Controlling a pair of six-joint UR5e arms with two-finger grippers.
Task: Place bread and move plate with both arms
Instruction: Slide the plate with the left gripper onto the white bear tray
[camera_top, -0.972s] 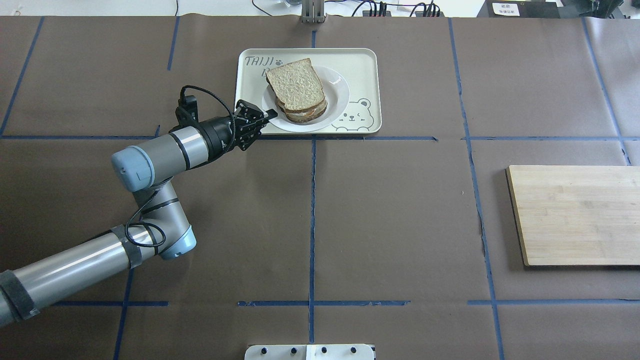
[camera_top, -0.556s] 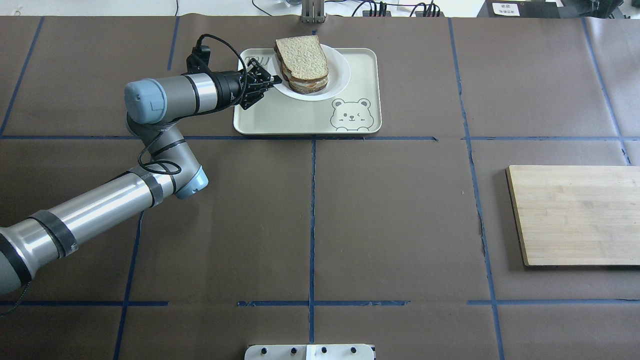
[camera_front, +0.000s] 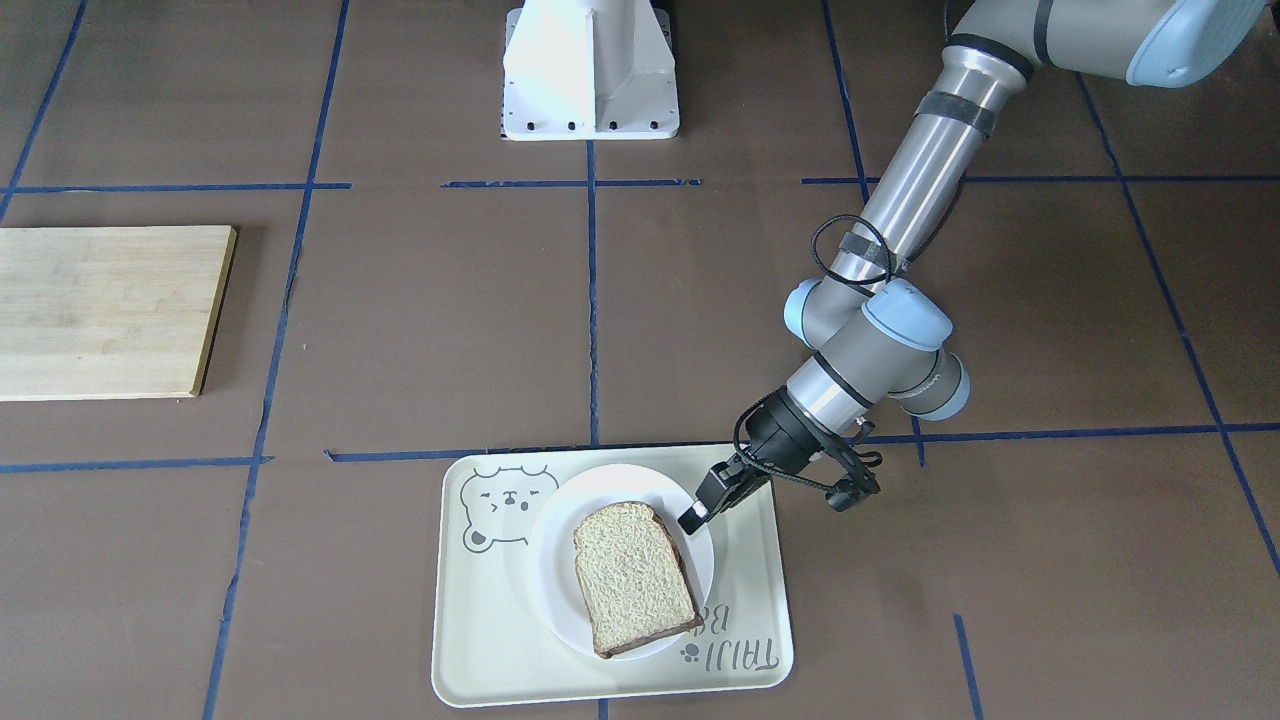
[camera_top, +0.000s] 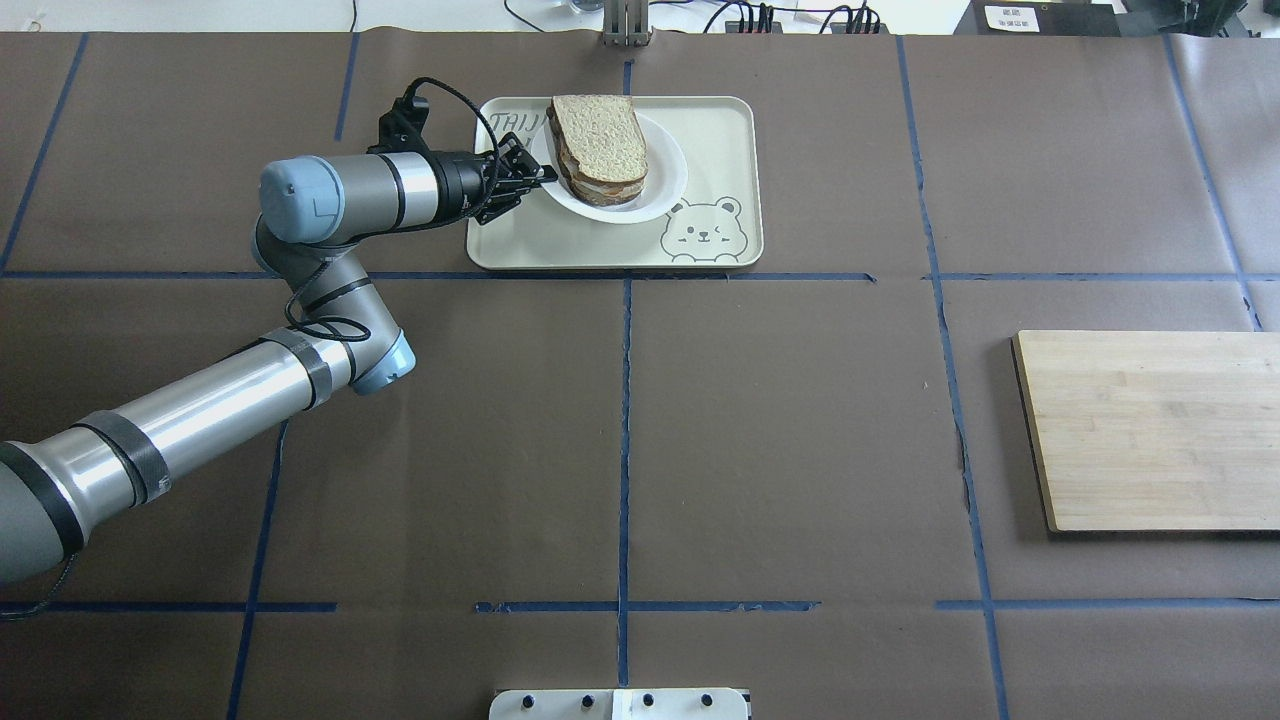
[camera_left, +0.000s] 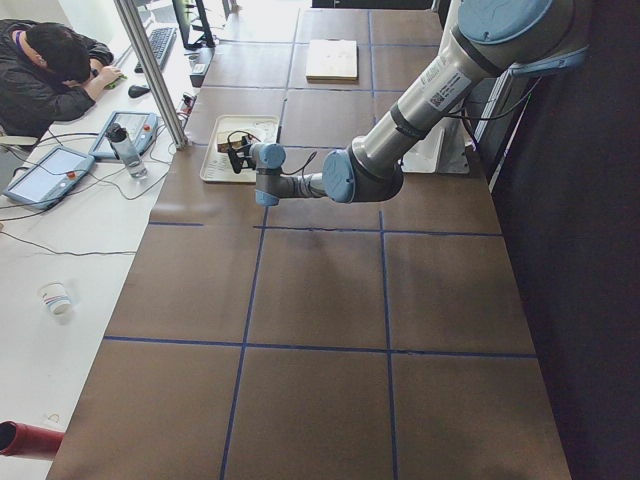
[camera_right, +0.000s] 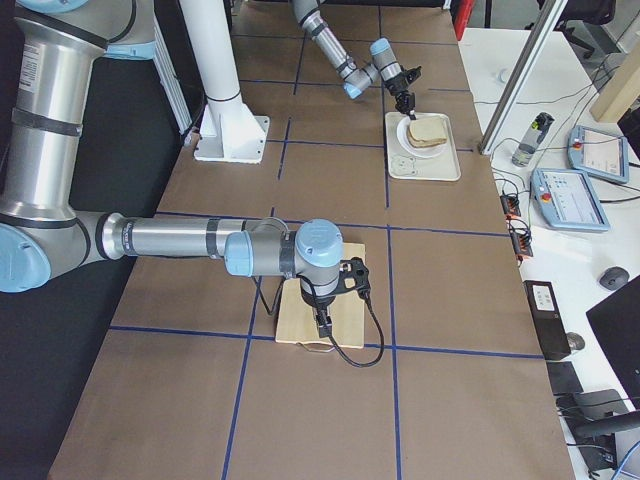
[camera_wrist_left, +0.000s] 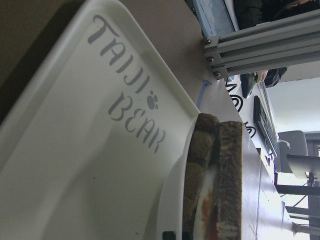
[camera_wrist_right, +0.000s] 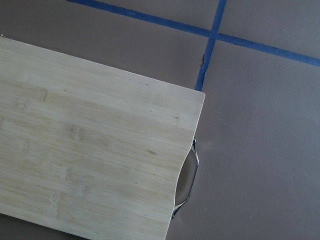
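The black left gripper (camera_front: 691, 516) pinches the rim of the small round white plate (camera_front: 553, 545), lower finger hidden; whether the black right gripper (camera_right: 319, 324) is clenched, I cannot tell.

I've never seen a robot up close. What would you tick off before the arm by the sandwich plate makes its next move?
1. Jaws of the left arm on the plate: ok, closed on the rim nearest the arm.
2. The bread square on the stack beneath: ok.
3. The plate inside the outline of the tray: ok.
4. The plate resting or lifted: cannot tell.
5. The right arm out of the way: ok, over the cutting board, far from the tray.
6. Jaws of the right arm open or shut: cannot tell.
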